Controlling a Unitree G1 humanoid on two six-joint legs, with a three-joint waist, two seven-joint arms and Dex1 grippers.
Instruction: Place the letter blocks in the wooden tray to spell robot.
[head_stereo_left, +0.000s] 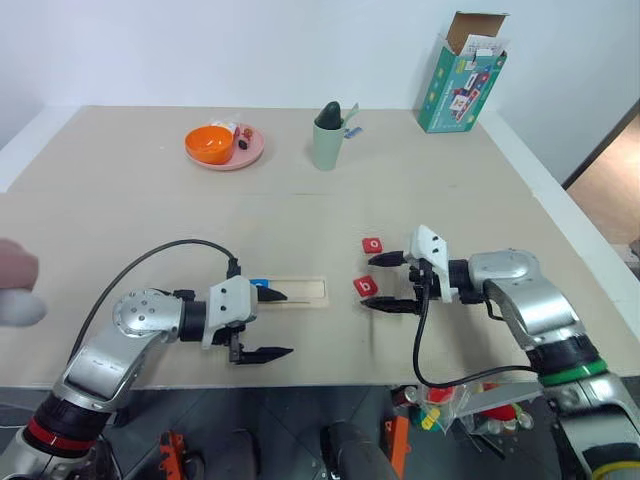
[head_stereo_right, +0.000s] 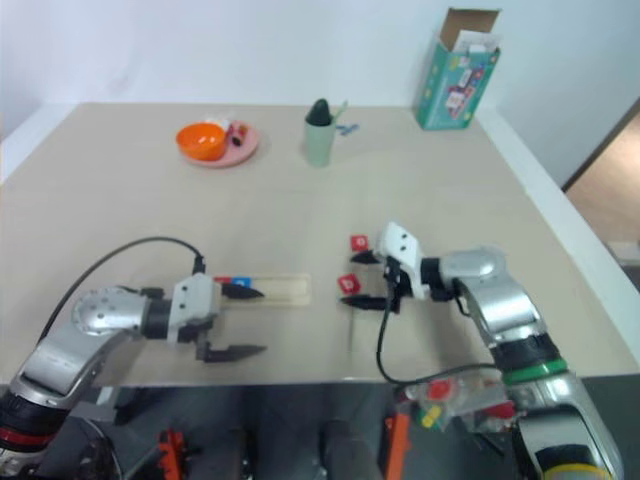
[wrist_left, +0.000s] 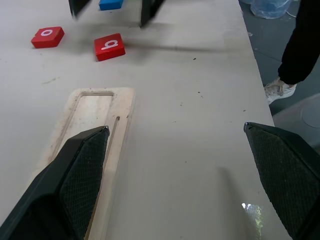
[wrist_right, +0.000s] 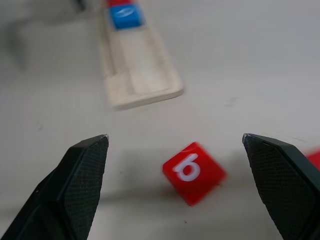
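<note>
- Letter blocks: two red on the table, "b" (head_stereo_left: 367, 286) and "o" (head_stereo_left: 372, 244); blue one (wrist_right: 125, 16) and another red in wooden tray (head_stereo_left: 300, 291), centre frame.
- Left gripper (head_stereo_left: 268, 324), right gripper (head_stereo_left: 388, 281): fingers apart, empty.

Beige table (head_stereo_left: 300, 215): tray (head_stereo_left: 300, 292), tiles (head_stereo_left: 367, 286)

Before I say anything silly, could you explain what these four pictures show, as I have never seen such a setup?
It is a two-armed robot at a table. Two pictures look down from its head; the other two look out from each wrist between black fingers. The left gripper hangs open beside the wooden tray, which holds a blue letter block. The right gripper is open around a red block marked b, holding nothing. Another red block marked o lies nearby. Farther back stand a pink plate with an orange bowl, a green cup and a teal box.
</note>
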